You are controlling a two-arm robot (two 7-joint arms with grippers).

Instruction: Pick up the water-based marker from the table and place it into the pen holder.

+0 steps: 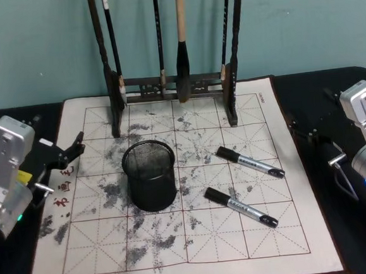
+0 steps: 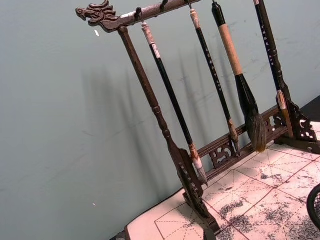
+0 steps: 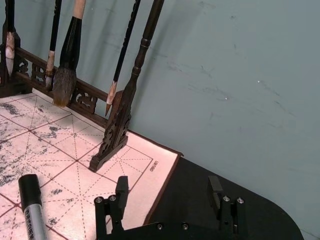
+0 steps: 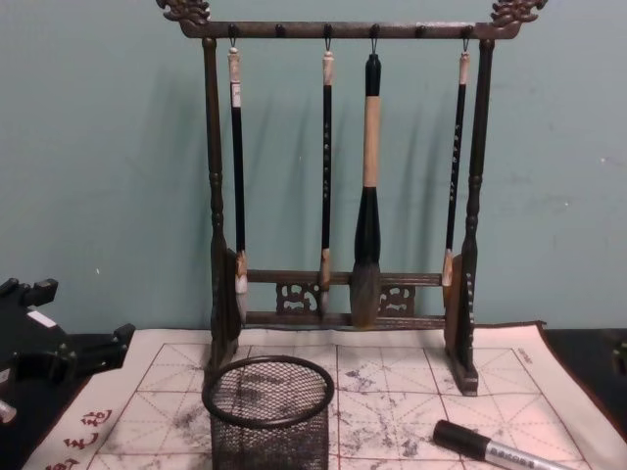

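Two water-based markers lie on the white mat (image 1: 199, 262) of the table, right of the pen holder (image 1: 149, 176). One marker (image 1: 249, 161) is farther back, the other marker (image 1: 240, 207) nearer me; both have black caps and grey barrels. The chest view has the pen holder (image 4: 269, 411) low in the middle and one marker (image 4: 490, 447) at the lower right. My left gripper (image 1: 72, 152) hovers open at the mat's left edge, nothing in it. My right gripper (image 3: 168, 190) stands open over the dark table beyond the mat's right edge, a marker (image 3: 31, 207) some way from it.
A tall dark wooden brush rack (image 1: 173, 87) with several hanging calligraphy brushes stands at the back of the mat, behind the pen holder. A teal wall rises behind it. Dark table surface (image 1: 355, 225) flanks the mat on both sides.
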